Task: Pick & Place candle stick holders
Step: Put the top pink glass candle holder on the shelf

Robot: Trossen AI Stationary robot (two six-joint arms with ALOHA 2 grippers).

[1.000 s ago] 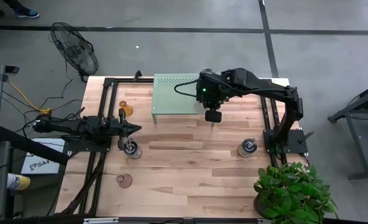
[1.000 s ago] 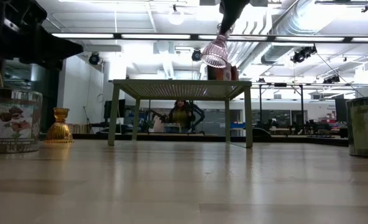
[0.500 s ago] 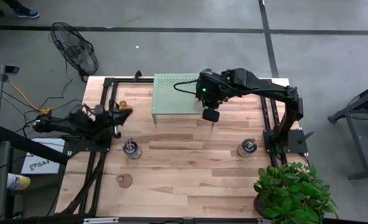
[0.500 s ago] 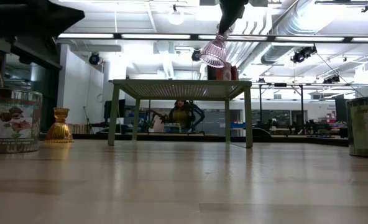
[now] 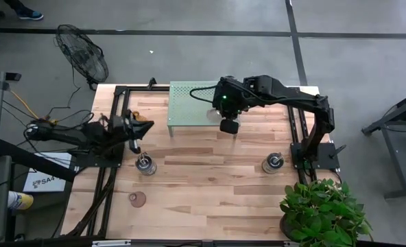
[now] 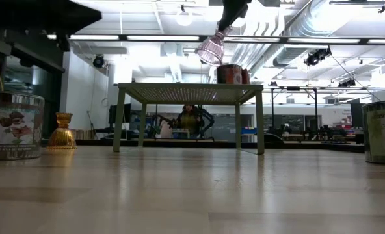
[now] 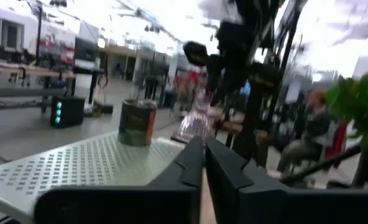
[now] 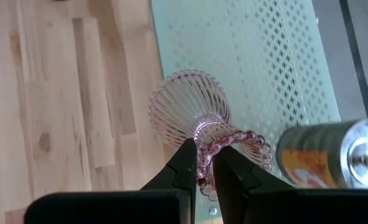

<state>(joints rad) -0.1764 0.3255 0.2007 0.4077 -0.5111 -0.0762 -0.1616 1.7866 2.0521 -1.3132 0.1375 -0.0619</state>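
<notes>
My right gripper (image 8: 199, 155) is shut on a pinkish ribbed glass candle holder (image 8: 187, 106), held above the near right part of the pale green perforated stand (image 5: 189, 110); it also shows in the low view (image 6: 211, 49). My left gripper (image 5: 148, 125) is shut and empty, raised at the table's left, pointing toward the stand. An amber holder (image 6: 62, 133) stands at the far left. Two silvery tin holders (image 5: 146, 165) (image 5: 272, 163) and a small pinkish one (image 5: 137, 199) stand on the wood. Another tin (image 8: 330, 155) stands on the stand. My right gripper pinches the holder's narrow waist (image 8: 206, 127), between its flared ribbed cup and its beaded foot, between its two fingers. The fingers come from above, slanting down. The holder hangs tilted below them, its wide ribbed end lowest, lifted clear over the stand.
Black arm frames run along the table's left (image 5: 110, 171) and right (image 5: 299, 137) edges. A potted plant (image 5: 323, 213) stands at the near right corner. A fan (image 5: 83, 55) stands on the floor beyond the far left corner.
My right gripper has carried the pinkish holder a little up and toward the table's left, over the stand's near edge. My left gripper has drawn back from the left silvery holder, rising and going toward the far edge.
</notes>
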